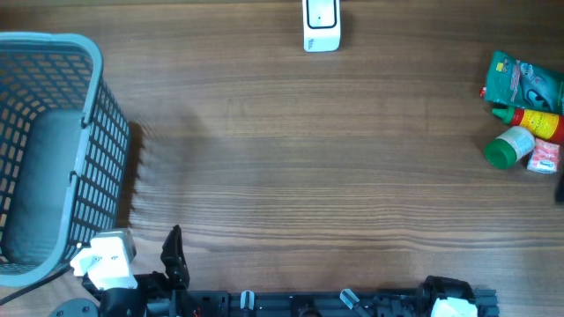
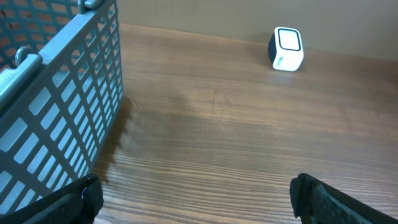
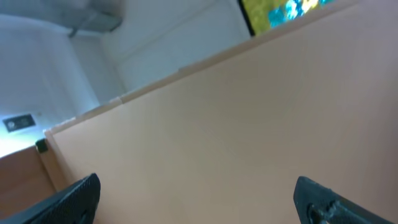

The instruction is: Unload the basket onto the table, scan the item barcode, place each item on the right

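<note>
Filling the overhead view: table (image 1: pixel 308 176), brown wood, grain running side to side.

Standing on it at far left: basket (image 1: pixel 104 150), blue-grey plastic lattice, upright, partly cut off by the picture edge, grey floor showing inside.

Low along the near edge, at the basket's near corner: left gripper (image 2: pixel 196 199), fingers spread wide, released, grasping nothing. Only bare table between the fingertips in the left wrist view.

Near the right end of that same edge: right gripper (image 3: pixel 196 193), likewise released, fingers far apart, nothing between them. Tilted upward in its wrist view, facing a pale beige surface.

Clustered at the far right edge of the table, well apart from both grippers: the items to scan.
- Packet (image 1: pixel 527 81), green, lying flat, farthest back.
- Bottle (image 1: pixel 536 120), red and yellow, lying on its side just in front of the packet.
- Jar (image 1: pixel 509 148), white with a green cap, tipped over, just in front of the bottle.
- Sachet (image 1: pixel 544 156), pink and white, just beside the jar.

Barcodes too small to make out.

Sitting at the table's far edge, about centre: scanner (image 1: pixel 321 25), small white box with a dark-framed window, upright, well apart from the items and the basket.
</note>
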### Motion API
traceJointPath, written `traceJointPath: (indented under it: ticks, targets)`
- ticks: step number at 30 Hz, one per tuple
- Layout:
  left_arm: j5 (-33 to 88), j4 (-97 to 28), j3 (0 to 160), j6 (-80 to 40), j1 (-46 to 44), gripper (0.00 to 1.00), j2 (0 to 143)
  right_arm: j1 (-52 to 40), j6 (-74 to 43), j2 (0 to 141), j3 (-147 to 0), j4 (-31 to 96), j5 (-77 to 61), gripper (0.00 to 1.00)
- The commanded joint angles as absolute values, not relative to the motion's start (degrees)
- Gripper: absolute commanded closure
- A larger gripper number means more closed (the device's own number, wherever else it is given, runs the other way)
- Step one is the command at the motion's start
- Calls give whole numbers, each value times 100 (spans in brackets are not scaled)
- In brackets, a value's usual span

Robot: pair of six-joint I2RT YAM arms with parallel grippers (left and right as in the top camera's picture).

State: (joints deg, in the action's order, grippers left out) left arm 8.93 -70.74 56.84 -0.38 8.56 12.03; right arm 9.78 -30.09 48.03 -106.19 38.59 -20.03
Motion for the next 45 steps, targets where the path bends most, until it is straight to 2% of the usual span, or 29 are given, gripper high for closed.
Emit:
traceJointPath:
  ticks: [1, 11, 35, 39, 41, 45]
  targets:
    - [961, -7054, 5688, -115, 886, 0, 1168, 943, -3000, 4195, -10313, 3907, -1166, 0]
    - [961, -7054, 5688, -115, 886, 0, 1168, 943, -3015, 2867, -8794, 2729, -526, 0]
    - [961, -7054, 5688, -115, 886, 0, 1168, 943, -3017, 464, -8538, 2593, -327, 0]
    - [958, -7054, 5688, -115, 886, 0, 1168, 941, -3022, 30, -8232, 2462, 447, 0]
    - [958, -7054, 5688, -113, 886, 0, 1168, 943, -3247, 34, -8156, 2491, 1052, 0]
    - [961, -7054, 5688, -115, 886, 0, 1168, 956, -4613, 34, -8003, 2711, 1205, 0]
